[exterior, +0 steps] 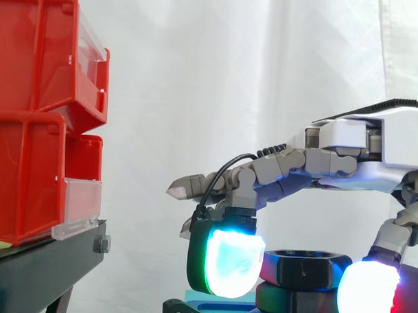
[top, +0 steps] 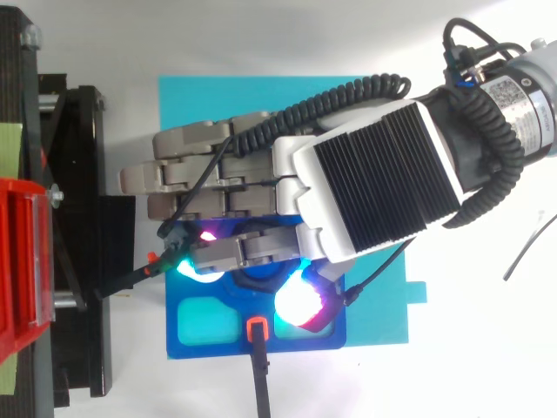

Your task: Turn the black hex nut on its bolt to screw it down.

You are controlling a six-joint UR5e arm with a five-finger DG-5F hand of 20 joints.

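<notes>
Side view: the black hex nut (exterior: pixel 305 268) sits flat, its axis upright, and the hand (exterior: pixel 374 145) pinches it between glowing fingertips (exterior: pixel 229 264) on opposite sides.

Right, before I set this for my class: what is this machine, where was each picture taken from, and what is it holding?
It is a robot arm ending in a grey-and-white mechanical hand with fingers and a thumb. The glowing fingertips are its own pads. One picture looks level from the side and the other looks straight down from above, both at the same scene. The hand pinches a black six-sided metal nut between a curled finger and the thumb. The nut stands over a blue base plate on a cyan sheet. At the left, red plastic bins sit on a black stand.
</notes>
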